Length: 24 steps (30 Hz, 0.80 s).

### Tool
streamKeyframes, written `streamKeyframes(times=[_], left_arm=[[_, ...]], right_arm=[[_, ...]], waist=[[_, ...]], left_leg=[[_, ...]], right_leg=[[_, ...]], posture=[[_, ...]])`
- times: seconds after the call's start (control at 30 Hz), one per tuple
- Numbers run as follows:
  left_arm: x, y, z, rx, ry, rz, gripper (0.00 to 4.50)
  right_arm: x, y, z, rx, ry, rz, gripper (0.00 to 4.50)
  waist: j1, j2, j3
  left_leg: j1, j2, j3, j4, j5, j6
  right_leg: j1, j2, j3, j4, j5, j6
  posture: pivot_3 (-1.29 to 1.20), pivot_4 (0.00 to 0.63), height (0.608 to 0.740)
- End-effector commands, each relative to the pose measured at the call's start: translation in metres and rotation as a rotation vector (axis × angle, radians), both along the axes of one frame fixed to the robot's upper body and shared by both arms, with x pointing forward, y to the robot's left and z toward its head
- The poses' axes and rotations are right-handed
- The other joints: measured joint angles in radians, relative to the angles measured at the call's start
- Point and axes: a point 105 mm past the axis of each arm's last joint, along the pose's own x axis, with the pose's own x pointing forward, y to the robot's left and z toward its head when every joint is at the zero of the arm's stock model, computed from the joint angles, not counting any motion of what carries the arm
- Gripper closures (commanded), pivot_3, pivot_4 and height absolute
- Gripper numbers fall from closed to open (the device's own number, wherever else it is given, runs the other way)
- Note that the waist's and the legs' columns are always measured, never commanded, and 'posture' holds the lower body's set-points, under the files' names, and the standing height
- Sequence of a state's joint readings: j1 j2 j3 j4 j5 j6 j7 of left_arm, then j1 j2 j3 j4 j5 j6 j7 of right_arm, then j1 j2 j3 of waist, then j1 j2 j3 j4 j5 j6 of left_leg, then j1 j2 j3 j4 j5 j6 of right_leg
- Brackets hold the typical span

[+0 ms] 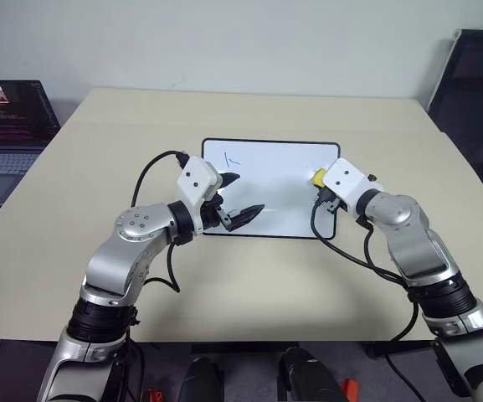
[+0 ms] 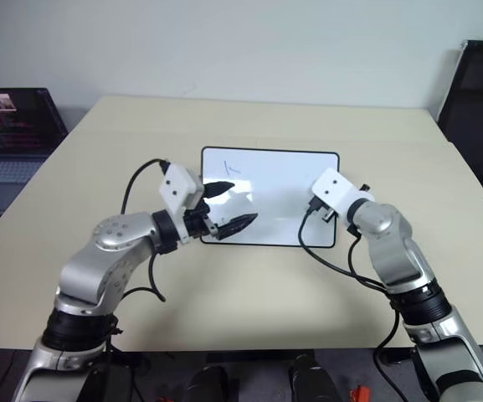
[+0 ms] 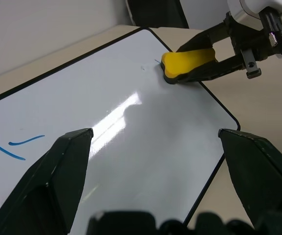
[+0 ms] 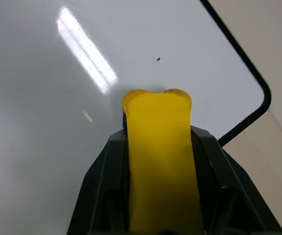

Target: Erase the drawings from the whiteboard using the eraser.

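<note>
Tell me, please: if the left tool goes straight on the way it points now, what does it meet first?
Probably the eraser, held in the right tool near the whiteboard's far right edge. The open left tool points level across the board toward it, though depth is unclear and it may pass just beside.

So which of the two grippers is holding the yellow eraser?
The right gripper, clamped on the eraser at the whiteboard's right edge; the left gripper is open and empty.

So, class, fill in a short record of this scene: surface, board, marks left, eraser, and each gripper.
surface: beige table
board: whiteboard lying flat on the table
marks left: blue drawings at the far left corner
eraser: yellow eraser on the board near its right edge
right gripper: shut on the eraser
left gripper: open, over the board's near left part
</note>
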<state>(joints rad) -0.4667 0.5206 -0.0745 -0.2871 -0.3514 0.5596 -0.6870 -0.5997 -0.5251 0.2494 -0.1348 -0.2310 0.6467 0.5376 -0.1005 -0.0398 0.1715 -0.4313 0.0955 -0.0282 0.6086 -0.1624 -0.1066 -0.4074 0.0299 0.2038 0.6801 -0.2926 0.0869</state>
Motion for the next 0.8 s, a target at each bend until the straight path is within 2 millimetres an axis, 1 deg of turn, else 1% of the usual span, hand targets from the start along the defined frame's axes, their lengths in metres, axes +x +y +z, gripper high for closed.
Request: streamKeyframes(times=[0.03, 0.17, 0.23, 0.3, 0.4, 0.43, 0.6, 0.7, 0.8], left_arm=[[-0.005, -0.004, 0.014, -0.017, -0.061, -0.017, 0.00], [-0.004, -0.002, 0.014, -0.016, -0.062, -0.010, 0.00], [-0.005, -0.002, 0.014, -0.017, -0.062, -0.008, 0.00], [-0.005, -0.002, 0.014, -0.019, -0.063, -0.005, 0.00], [-0.006, -0.002, 0.015, -0.021, -0.066, 0.000, 0.00], [-0.006, -0.001, 0.016, -0.021, -0.067, 0.002, 0.00], [-0.006, -0.001, 0.017, -0.023, -0.069, 0.007, 0.00], [-0.006, -0.001, 0.018, -0.022, -0.070, 0.009, 0.00], [-0.006, 0.000, 0.017, -0.020, -0.069, 0.011, 0.00]], right_arm=[[0.003, -0.005, -0.003, 0.030, 0.025, -0.031, 3.19], [0.019, -0.005, 0.024, 0.059, -0.113, -0.075, 3.19], [0.022, -0.004, 0.027, 0.056, -0.130, -0.077, 3.19], [0.025, -0.004, 0.023, 0.040, -0.115, -0.074, 3.19], [0.023, -0.007, 0.010, 0.010, -0.055, -0.061, 3.19], [0.019, -0.007, 0.003, -0.004, -0.021, -0.043, 3.19], [0.001, -0.002, -0.017, -0.033, 0.101, 0.026, 3.19], [-0.001, 0.004, -0.015, -0.034, 0.103, 0.052, 3.19], [0.015, 0.012, 0.010, -0.040, -0.053, 0.025, 3.19]], waist=[[-0.004, 0.000, 0.000], [-0.016, 0.000, 0.000], [-0.017, 0.000, 0.000], [-0.016, 0.000, 0.000], [-0.016, 0.000, 0.000], [-0.016, 0.000, 0.000], [-0.014, -0.001, 0.000], [-0.019, -0.001, 0.000], [-0.029, -0.001, 0.000]], left_leg=[[0.000, 0.000, 0.000, 0.000, 0.000, 0.000], [0.000, 0.000, 0.000, 0.000, 0.000, 0.000], [0.000, 0.000, 0.000, 0.000, 0.000, 0.000], [0.000, 0.000, 0.000, -0.001, 0.000, 0.000], [0.000, 0.000, 0.000, -0.001, 0.000, 0.000], [0.000, 0.000, 0.000, -0.002, 0.000, 0.000], [0.000, 0.000, 0.000, -0.001, 0.000, 0.000], [0.000, 0.000, 0.000, -0.001, 0.000, 0.000], [0.001, 0.000, 0.000, -0.001, 0.000, 0.000]], right_leg=[[0.000, 0.000, 0.000, 0.000, 0.000, 0.000], [0.000, 0.000, 0.000, 0.000, 0.000, 0.000], [0.000, 0.000, 0.000, 0.000, 0.000, 0.000], [0.000, 0.000, 0.000, 0.000, 0.000, 0.000], [0.000, 0.000, 0.000, -0.001, 0.000, 0.000], [0.000, 0.000, 0.000, -0.001, 0.000, 0.000], [0.000, 0.000, 0.000, -0.001, 0.000, 0.000], [0.000, 0.000, 0.001, -0.001, 0.000, 0.000], [0.000, 0.000, 0.001, 0.000, 0.000, 0.000]], posture=[[0.00, 0.150, 0.740], [0.00, 0.150, 0.740], [0.00, 0.150, 0.740], [0.00, 0.150, 0.740], [0.00, 0.150, 0.740], [0.00, 0.150, 0.740], [0.00, 0.150, 0.740], [0.00, 0.150, 0.740], [0.00, 0.150, 0.740]])
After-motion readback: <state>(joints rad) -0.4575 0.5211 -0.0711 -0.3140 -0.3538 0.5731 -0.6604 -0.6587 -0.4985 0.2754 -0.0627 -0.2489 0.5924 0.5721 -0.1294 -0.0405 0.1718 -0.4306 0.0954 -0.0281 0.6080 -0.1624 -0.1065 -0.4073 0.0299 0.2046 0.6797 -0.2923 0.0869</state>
